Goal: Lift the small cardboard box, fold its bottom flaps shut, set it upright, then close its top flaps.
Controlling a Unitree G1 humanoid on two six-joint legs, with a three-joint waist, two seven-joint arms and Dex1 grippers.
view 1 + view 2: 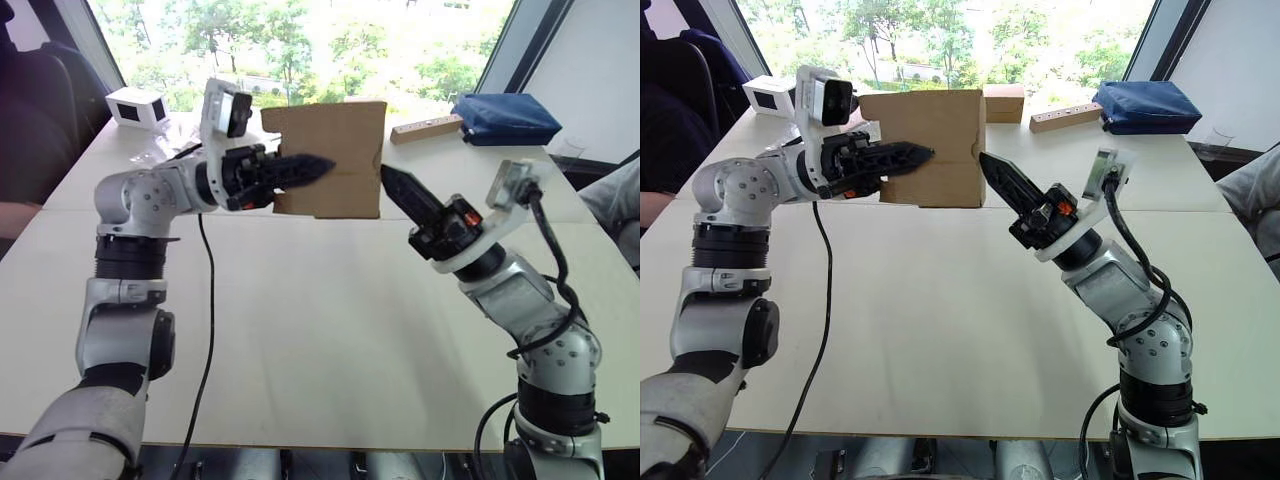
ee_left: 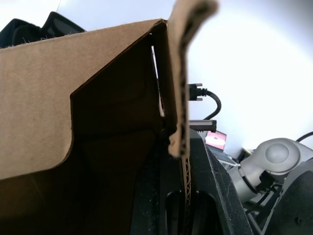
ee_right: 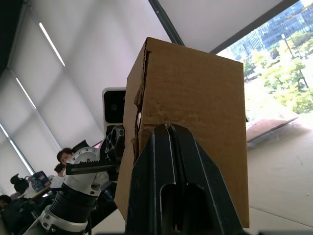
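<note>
The small cardboard box (image 1: 335, 150) is held up off the white table (image 1: 330, 330) at its far middle, plain brown, with one broad face towards me. My left gripper (image 1: 320, 167) comes in from the left and is shut on the box; in the left wrist view a cardboard wall (image 2: 182, 147) runs down between its two fingers (image 2: 215, 191). My right gripper (image 1: 390, 180) is shut with nothing in it, and its tip rests against the box's right side. In the right wrist view the joined fingers (image 3: 168, 161) press on the box's face (image 3: 195, 98).
A white box with a dark face (image 1: 137, 107) stands at the far left. Behind are a neat brown box (image 1: 1003, 102), a wooden strip (image 1: 427, 128) and a blue bag (image 1: 505, 118). A black cable (image 1: 205, 330) crosses the table. A person's sleeve (image 1: 615, 200) shows at the right edge.
</note>
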